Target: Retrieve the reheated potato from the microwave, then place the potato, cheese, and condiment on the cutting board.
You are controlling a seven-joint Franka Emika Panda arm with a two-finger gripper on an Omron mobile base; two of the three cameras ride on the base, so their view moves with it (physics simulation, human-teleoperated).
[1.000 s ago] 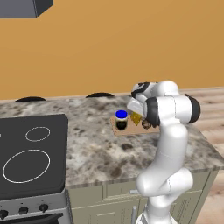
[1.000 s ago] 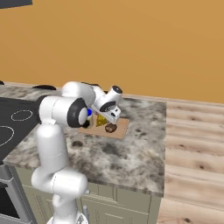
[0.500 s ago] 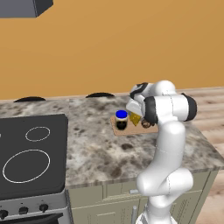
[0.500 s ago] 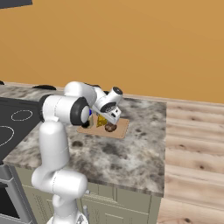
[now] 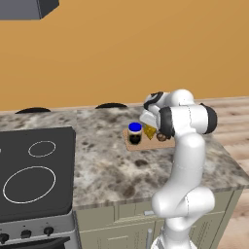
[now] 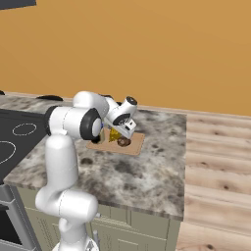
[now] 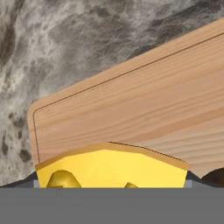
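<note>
Cheese (image 7: 109, 168), the yellow wedge with holes, stands on the cutting board (image 7: 144, 105) directly in front of my gripper (image 6: 119, 135), between my two fingers. My jaws are spread wide, one on each side of the wedge, and I cannot tell if they touch it. On the same board the potato (image 6: 123, 142) lies just beside the cheese, and the condiment (image 5: 134, 133) with its blue lid stands at the end nearer the stovetop (image 5: 34, 170). The board lies flat on the granite counter (image 5: 107, 165).
</note>
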